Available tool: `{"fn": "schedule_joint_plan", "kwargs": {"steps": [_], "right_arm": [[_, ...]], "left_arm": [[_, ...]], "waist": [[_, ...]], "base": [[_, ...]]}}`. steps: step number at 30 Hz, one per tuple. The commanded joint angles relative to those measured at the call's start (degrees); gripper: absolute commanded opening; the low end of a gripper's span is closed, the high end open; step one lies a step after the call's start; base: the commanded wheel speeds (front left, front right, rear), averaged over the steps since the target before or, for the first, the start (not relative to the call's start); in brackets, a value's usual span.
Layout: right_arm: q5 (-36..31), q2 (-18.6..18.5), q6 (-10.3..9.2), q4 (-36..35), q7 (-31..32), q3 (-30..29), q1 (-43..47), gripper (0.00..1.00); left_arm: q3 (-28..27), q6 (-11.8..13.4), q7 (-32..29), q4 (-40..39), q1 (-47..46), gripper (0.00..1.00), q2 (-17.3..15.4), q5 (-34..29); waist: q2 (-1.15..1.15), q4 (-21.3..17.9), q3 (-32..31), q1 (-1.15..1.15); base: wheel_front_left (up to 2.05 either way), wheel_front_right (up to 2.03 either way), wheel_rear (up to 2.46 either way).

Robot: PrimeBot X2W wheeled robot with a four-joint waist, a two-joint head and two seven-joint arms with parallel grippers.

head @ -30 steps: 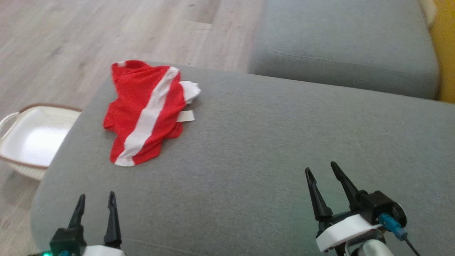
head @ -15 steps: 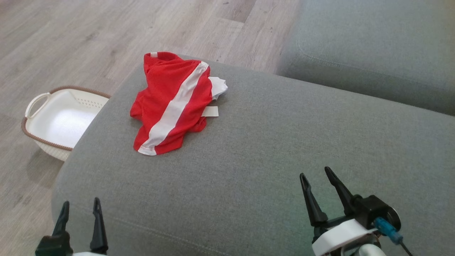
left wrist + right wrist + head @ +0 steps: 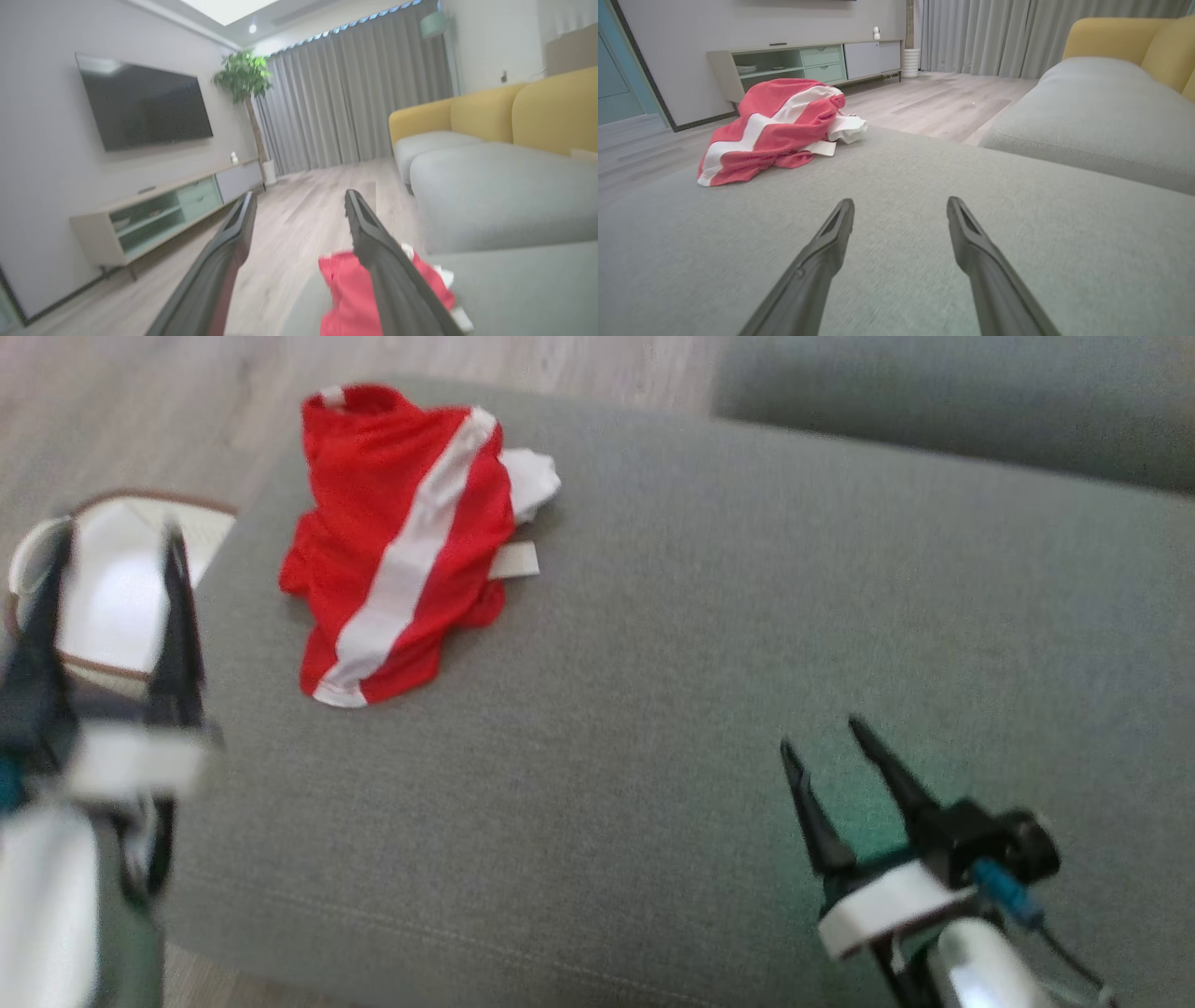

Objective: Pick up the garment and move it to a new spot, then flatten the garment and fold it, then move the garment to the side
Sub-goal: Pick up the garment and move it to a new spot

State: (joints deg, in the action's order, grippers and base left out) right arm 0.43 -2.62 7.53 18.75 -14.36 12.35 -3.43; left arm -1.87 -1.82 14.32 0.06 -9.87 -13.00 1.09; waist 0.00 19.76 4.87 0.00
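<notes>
Red garment [image 3: 401,541] nearer the left hand [image 3: 117,537]
Upper left, long axis diagonal; right hand [image 3: 823,735] well apart; both open.

Here we are in a home living room — wall-mounted television [image 3: 145,109] over a low media cabinet [image 3: 163,214], tall potted plant [image 3: 243,77] beside full-length grey curtains [image 3: 355,98], yellow-backed sofa [image 3: 556,107] with grey cushions — pale wood floor [image 3: 934,100] running between them

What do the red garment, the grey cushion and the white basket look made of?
Garment: thin matte knit, possibly sports mesh; it crumples softly. Cushion: grey woven upholstery, matte, fine heathered texture. Basket: likely plastic, smooth with bright sheen, though blurred.
</notes>
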Motion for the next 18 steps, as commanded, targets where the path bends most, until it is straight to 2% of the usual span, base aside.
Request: {"fn": "schedule_joint_plan", "kwargs": {"steps": [1, 5, 10, 14, 18], "right_arm": [[-0.6, -0.8, -0.04, -2.3, -0.6, 0.8, -3.5, 1.00], [-1.4, -2.6, -0.04, -3.4, -0.6, -0.1, -6.3, 1.00], [-1.7, -5.1, -0.04, -4.5, -0.6, -0.2, -8.8, 1.00], [-1.5, -7.0, -0.04, -5.5, -0.6, -0.4, -9.9, 1.00], [-1.3, -8.8, -0.04, -6.6, -0.6, -0.6, -10.5, 1.00]], "left_arm": [[-1.7, -0.5, 0.7, -1.4, -6.0, 1.00, -2.0, 0.1], [0.4, -2.8, 0.2, 5.9, -20.1, 1.00, -4.2, 0.3], [4.8, -4.8, -4.3, 22.7, -34.7, 1.00, -5.6, 1.0], [8.6, -5.5, -8.5, 36.1, -43.4, 1.00, -6.5, 2.0], [12.3, -5.6, -10.2, 45.8, -49.6, 1.00, -7.3, 3.6]], "waist": [[0.00, -2.1, 5.4, 0.00], [0.00, -3.3, 10.4, 0.00], [0.00, -4.4, 15.5, 0.00], [0.00, -5.5, 18.7, 0.00], [0.00, -6.8, 21.7, 0.00]], "base": [[0.00, 0.00, 0.00], [0.00, 0.00, 0.00], [0.00, 0.00, 0.00], [0.00, 0.00, 0.00], [0.00, 0.00, 0.00]]}}
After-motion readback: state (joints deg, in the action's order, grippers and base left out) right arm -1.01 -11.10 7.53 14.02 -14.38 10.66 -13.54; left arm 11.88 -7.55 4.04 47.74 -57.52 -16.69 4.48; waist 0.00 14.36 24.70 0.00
